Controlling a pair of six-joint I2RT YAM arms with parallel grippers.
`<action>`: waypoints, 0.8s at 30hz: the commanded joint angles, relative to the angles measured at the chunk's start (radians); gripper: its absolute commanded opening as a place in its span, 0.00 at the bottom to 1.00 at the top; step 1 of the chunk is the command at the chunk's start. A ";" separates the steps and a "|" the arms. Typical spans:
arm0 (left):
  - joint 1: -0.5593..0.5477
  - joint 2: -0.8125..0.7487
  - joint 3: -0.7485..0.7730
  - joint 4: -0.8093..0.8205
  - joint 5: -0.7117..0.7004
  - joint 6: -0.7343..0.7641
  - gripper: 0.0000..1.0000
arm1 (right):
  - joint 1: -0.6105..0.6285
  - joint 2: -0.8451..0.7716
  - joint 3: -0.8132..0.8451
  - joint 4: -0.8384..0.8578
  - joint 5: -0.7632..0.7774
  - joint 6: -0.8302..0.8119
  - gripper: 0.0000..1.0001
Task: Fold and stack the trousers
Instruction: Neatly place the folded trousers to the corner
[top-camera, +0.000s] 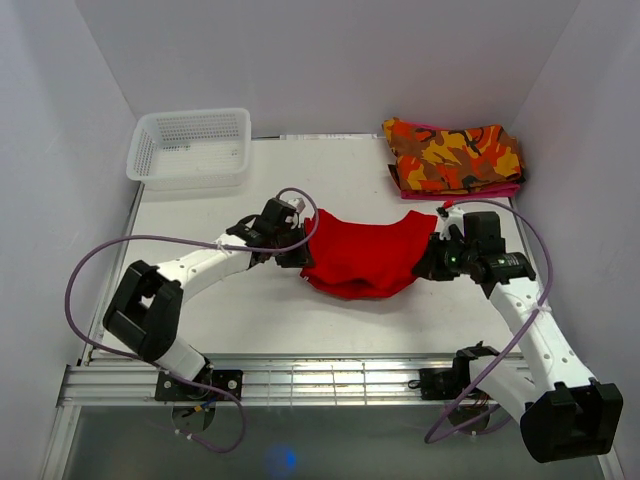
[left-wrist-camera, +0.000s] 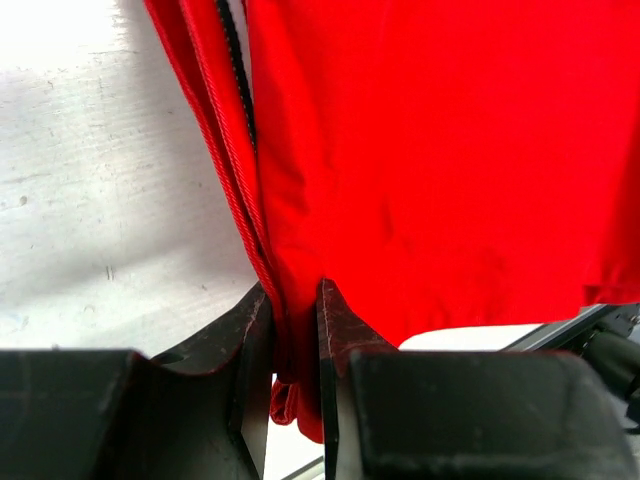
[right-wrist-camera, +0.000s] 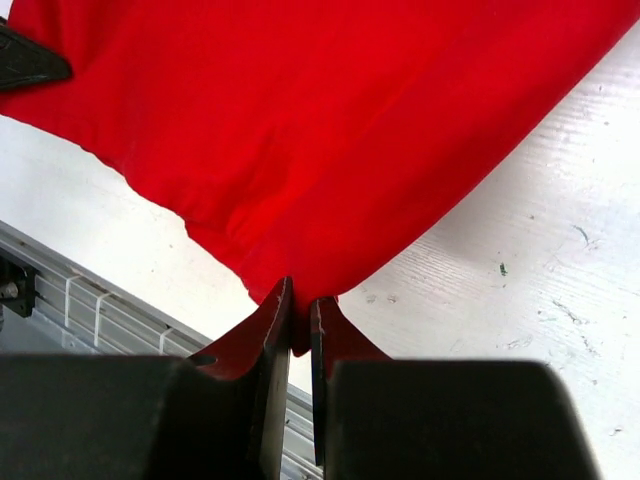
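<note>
At the far left, the white mesh basket sits at the back corner of the table, and nothing can be made out in it.

Next, your left gripper is clamped on the left end of the trousers. The left wrist view shows its 2 fingers pinching a bunched red edge, with a dark zip running up just beside the seam.

The trousers are at mid-table, strung between the 2 grippers. They are gathered into a short, wide bundle that sags in the middle, with at least 2 layers showing along the near edge. You cannot tell whether the low middle touches the table.

On the right, your right gripper is closed on the other end, and the right wrist view shows a thin red corner nipped between its tips.

At the far right back corner, a folded orange, red and yellow camouflage garment lies on something pink, well apart from the trousers.

Judging progress, the folding looks mostly done, since the cloth is much shorter than full-length legs would be. What looks left is 1 final fold or tidy-up, then carrying the bundle over and setting it on the pile.

No brand, label or writing can be read in any of the 3 views.
</note>
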 joint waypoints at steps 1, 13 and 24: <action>-0.037 -0.134 0.059 0.001 -0.061 0.074 0.00 | 0.035 -0.039 0.108 0.020 -0.011 -0.051 0.08; -0.102 -0.282 0.118 -0.006 -0.126 0.135 0.00 | 0.147 -0.021 0.227 0.033 -0.023 -0.117 0.08; -0.102 -0.343 0.226 0.021 -0.166 0.270 0.00 | 0.217 0.058 0.476 0.064 0.036 -0.206 0.08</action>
